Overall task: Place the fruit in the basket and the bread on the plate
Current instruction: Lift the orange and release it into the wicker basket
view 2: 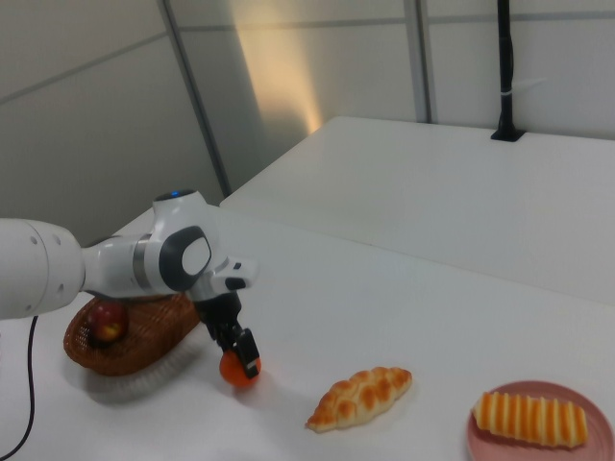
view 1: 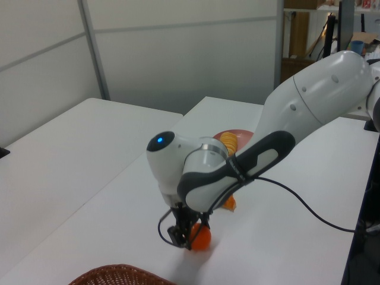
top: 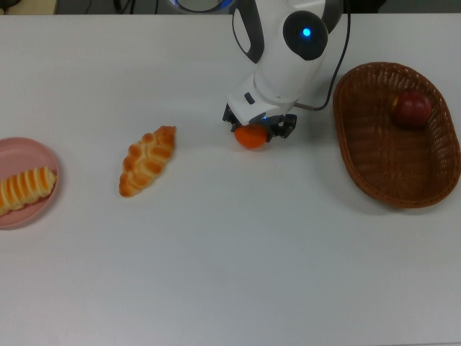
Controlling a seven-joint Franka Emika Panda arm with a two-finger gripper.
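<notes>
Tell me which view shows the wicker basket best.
The top view: the whole basket shows from above, its oval rim complete, the red fruit inside. The right view shows its side, partly behind the arm. The left view catches only a sliver of rim.

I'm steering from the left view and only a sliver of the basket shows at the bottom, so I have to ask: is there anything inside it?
Observer: Yes. The top view shows one red apple lying in the basket, toward the top view's upper right end of it.
Operator: And the bumpy bread? The arm hides nearly all of it for me.
Observer: The bumpy bread lies on the bare table. In the top view it sits between the pink plate and the orange, touching neither.
</notes>
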